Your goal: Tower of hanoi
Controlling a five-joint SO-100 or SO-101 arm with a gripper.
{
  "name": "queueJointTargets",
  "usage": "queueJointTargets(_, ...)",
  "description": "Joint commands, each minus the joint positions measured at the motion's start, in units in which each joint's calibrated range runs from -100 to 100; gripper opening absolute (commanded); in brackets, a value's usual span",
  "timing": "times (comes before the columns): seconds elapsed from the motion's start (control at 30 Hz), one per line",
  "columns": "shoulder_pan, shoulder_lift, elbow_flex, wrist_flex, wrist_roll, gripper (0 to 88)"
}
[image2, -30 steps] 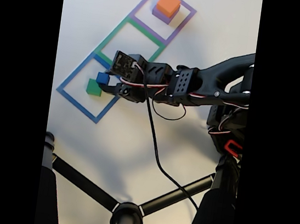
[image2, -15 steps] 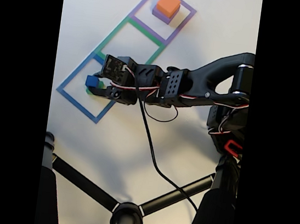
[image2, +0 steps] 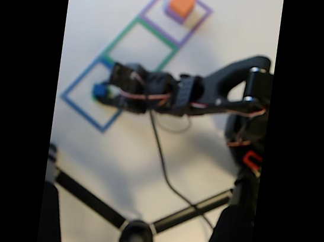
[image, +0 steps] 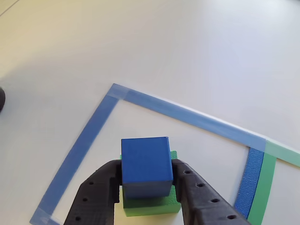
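Two black fingers (image: 96, 194) frame the lower edge of the other view; between them we see the hand (image: 146, 174) pinching the blue cube (image: 146, 165), pads pressed on its left and right faces. The cube has no long axis; its top face sits level and its edges run roughly square to the fingers. Directly under it, and just wider, lies the green block (image: 152, 205), its near face and a sliver of its far rim showing; whether the two touch we cannot tell. Both sit inside the blue taped outline (image: 79, 150) on the pale, matte table (image: 187, 51), with a green taped line (image: 261, 192) bordering it at right.

In the blurred fixed view, dark tripod legs (image2: 88, 201) cross the near foreground. Beyond them the arm (image2: 213, 95) reaches from the right to the blue outline, cube at its tip. Farther off, past the green outline (image2: 141, 45), the orange block (image2: 181, 4) rests on the purple block (image2: 174, 16) inside the purple outline (image2: 201, 10).
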Motion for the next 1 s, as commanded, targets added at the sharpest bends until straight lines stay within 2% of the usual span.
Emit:
queueJointTargets(0.0,-0.88,-0.49,-2.03,-1.75,0.75,2.5)
queueJointTargets(0.3,-0.58,-0.17,-0.94,-3.53,0.75,15.5)
queueJointTargets(0.57,0.26,0.31,-1.48,-5.07,0.75,20.4)
queueJointTargets(0.7,0.79,0.23,-2.75,-5.07,0.75,28.9)
queueJointTargets(0.97,1.10,-1.93,-9.02,-1.10,0.75,28.6)
